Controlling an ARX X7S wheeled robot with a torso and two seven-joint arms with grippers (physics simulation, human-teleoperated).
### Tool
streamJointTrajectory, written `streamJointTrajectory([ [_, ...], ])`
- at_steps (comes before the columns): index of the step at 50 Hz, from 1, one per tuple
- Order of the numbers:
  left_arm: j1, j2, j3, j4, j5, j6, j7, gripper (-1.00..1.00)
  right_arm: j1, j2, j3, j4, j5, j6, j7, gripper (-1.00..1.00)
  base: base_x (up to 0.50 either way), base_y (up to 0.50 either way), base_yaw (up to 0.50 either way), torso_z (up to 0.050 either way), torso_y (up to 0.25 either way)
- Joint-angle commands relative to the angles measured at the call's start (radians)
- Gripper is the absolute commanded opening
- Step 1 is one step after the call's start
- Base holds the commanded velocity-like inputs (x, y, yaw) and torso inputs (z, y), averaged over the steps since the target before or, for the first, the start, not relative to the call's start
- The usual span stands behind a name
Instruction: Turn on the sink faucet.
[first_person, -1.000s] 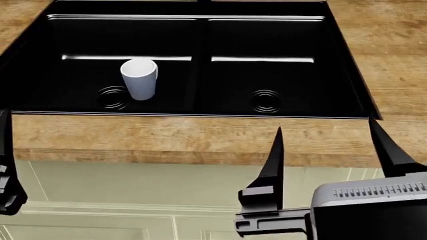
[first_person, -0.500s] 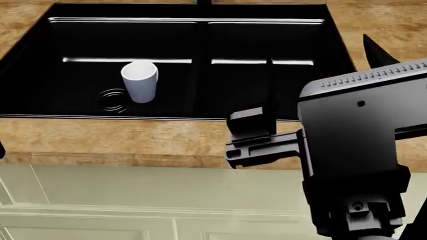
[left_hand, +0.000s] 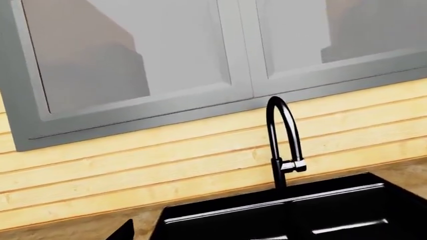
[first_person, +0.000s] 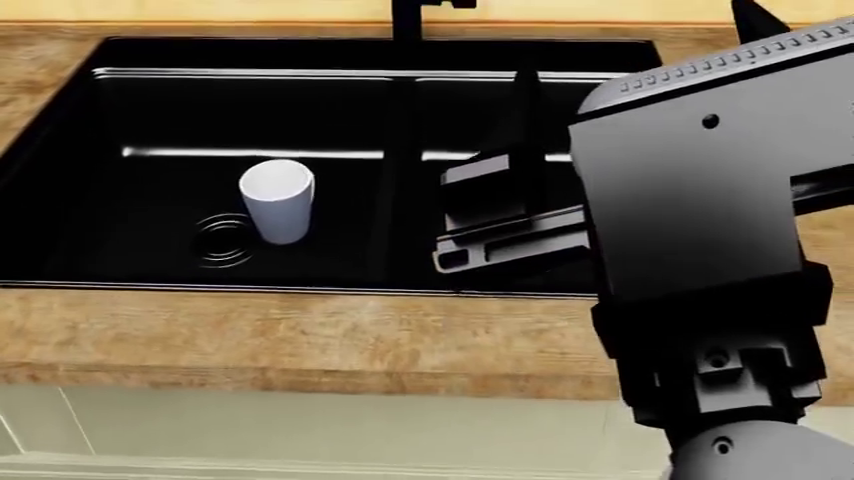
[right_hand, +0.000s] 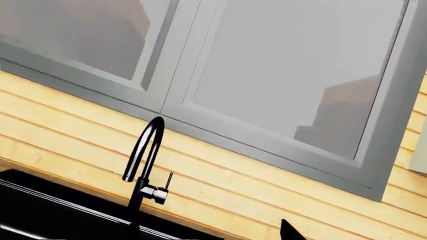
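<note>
The sink faucet (left_hand: 280, 145) is a black curved tap behind the sink's divider, with a short lever (left_hand: 293, 166) at its side. It also shows in the right wrist view (right_hand: 143, 160), and only its base shows in the head view (first_person: 404, 15). The black double sink (first_person: 334, 45) is set into the counter. My right gripper (first_person: 631, 40) is open, raised over the right basin, short of the faucet. My left gripper (left_hand: 213, 233) shows one fingertip (left_hand: 125, 231) far off to the side, so it is open. It is well short of the faucet.
A white cup (first_person: 276, 200) stands in the left basin beside its drain (first_person: 220, 240). A wooden counter (first_person: 267, 340) runs round the sink. A plank wall (left_hand: 167, 165) and grey window frames (left_hand: 240, 50) stand behind the faucet. My right arm (first_person: 707, 250) hides the right basin's drain.
My right arm has risen and moved forward from the counter's front edge to over the right basin. The faucet's base has come into the head view. My left gripper has left that view.
</note>
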Motion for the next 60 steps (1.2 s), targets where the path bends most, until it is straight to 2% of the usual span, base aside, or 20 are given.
streamJointTrajectory([
  [1, 0.017, -0.011, -0.014, 0.000, -0.010, 0.012, 0.009, 1.00, 0.041, -0.006, -0.012, -0.001, 0.041, 0.024, 0.030, 1.00, 0.40, 0.00, 0.00, 0.050, 0.029],
  [9, 0.052, -0.016, -0.025, -0.001, 0.016, 0.025, 0.028, 1.00, 0.058, -0.011, -0.028, 0.005, 0.044, 0.026, 0.036, 1.00, 0.38, 0.00, 0.00, 0.050, 0.030],
  [40, 0.041, -0.015, -0.008, -0.004, 0.020, 0.024, 0.028, 1.00, 0.016, 0.036, -0.007, -0.006, 0.050, -0.023, 0.047, 1.00, 0.32, 0.00, 0.00, 0.050, 0.033],
  [60, 0.064, -0.017, -0.014, -0.001, 0.029, 0.039, 0.041, 1.00, 0.049, 0.020, -0.055, 0.004, 0.043, -0.015, 0.052, 1.00, 0.29, 0.00, 0.00, 0.050, 0.034],
])
